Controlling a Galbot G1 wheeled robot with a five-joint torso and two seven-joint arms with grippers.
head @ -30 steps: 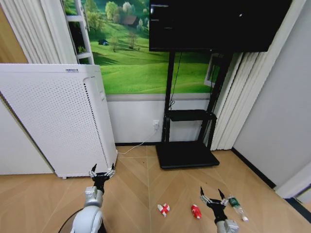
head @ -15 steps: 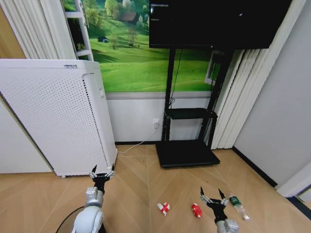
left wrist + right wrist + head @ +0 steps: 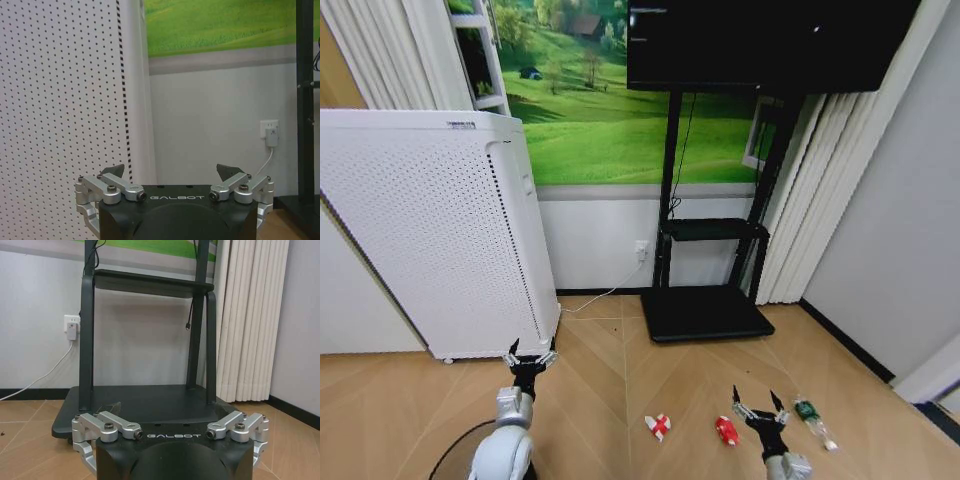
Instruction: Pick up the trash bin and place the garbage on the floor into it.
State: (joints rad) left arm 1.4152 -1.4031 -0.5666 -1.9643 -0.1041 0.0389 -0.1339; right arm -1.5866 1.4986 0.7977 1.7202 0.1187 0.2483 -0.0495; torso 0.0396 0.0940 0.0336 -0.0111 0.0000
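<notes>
Both hands spread wide and empty: left hand above the bin, right hand between packet and bottle

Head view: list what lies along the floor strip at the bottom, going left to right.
Trash bin → left end effector → red-and-white wrapper → red packet → right end effector → clear bottle with green label.

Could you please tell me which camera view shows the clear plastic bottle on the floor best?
The head view: the bottle lies in full sight on the wooden floor, just outboard of the right claw. Both wrist views face the wall and furniture instead.
</notes>
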